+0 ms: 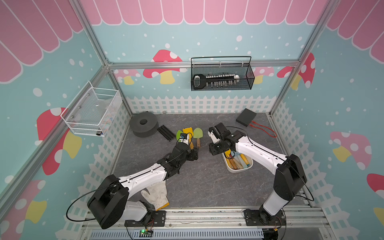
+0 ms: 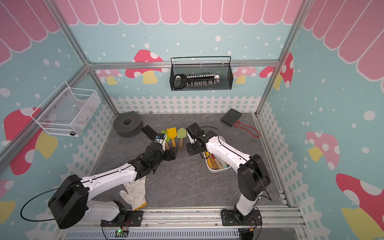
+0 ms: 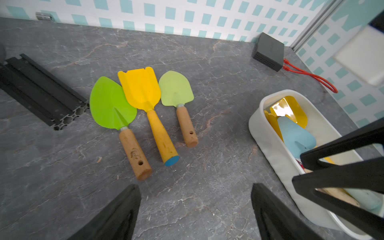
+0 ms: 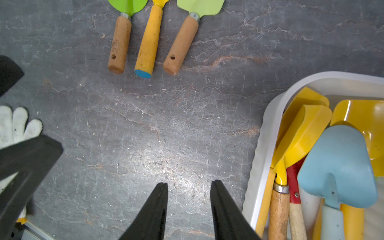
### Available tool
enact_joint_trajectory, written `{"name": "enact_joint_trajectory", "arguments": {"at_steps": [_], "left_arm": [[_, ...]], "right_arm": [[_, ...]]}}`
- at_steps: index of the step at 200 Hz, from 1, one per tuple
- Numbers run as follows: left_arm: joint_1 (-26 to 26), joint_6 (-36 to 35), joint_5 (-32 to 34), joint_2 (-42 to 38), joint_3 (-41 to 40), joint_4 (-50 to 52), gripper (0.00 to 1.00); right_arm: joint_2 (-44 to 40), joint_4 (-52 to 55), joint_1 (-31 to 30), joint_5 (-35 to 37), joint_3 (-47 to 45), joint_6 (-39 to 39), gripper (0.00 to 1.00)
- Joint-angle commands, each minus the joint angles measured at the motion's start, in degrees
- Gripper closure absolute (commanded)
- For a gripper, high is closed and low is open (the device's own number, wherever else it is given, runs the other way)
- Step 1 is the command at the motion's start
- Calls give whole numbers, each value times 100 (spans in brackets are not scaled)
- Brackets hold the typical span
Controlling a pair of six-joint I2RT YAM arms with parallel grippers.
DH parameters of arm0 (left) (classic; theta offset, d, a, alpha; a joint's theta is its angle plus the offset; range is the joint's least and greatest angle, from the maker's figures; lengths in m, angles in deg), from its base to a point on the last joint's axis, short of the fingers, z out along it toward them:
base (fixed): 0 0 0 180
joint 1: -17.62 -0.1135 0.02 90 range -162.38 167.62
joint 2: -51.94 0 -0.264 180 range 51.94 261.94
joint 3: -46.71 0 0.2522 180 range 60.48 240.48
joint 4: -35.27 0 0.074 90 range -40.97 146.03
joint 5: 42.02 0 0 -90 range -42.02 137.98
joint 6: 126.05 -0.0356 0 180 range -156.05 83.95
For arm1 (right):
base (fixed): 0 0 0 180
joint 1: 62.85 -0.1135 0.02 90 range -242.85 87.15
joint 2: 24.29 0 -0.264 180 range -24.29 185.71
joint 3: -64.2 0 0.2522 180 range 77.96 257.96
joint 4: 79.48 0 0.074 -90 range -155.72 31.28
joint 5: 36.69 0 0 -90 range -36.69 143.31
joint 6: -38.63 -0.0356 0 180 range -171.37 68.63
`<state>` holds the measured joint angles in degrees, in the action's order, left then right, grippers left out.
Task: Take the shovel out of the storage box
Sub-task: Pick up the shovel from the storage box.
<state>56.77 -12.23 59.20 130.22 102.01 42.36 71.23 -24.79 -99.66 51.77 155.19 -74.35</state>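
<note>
The storage box, a shallow white tub, sits on the right of the table and holds several shovels lying together. Among them are a pale blue shovel and a yellow shovel. My right gripper hangs open over bare table just beside the box's rim, with nothing between its fingers. My left gripper is wide open and empty, hovering near the handle ends of three shovels lying side by side on the table: green, yellow and light green. In both top views the two grippers face each other.
A white work glove lies under my left arm. A black foam ring and a black rail sit at the back left, and a black box with a red cable at the back right. Mesh baskets hang on the walls.
</note>
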Motion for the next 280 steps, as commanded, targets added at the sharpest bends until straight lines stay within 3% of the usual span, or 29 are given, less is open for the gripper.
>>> {"name": "enact_joint_trajectory", "arguments": {"at_steps": [1,64,131,180,280], "left_arm": [[70,11,-385,60,-56,-173,13],[130,71,-276,-316,-172,-177,13],[137,21,-199,-134,-94,-112,13],[146,44,-253,35,-41,-109,13],[154,41,-205,-85,-45,-44,13]], "right_arm": [[-230,56,113,33,-352,299,58],[-402,95,680,-103,-885,538,55],[-602,-360,1089,-216,-1202,461,66],[-68,-617,1220,-49,-983,315,71],[384,-1436,1353,-153,-874,259,69]]}}
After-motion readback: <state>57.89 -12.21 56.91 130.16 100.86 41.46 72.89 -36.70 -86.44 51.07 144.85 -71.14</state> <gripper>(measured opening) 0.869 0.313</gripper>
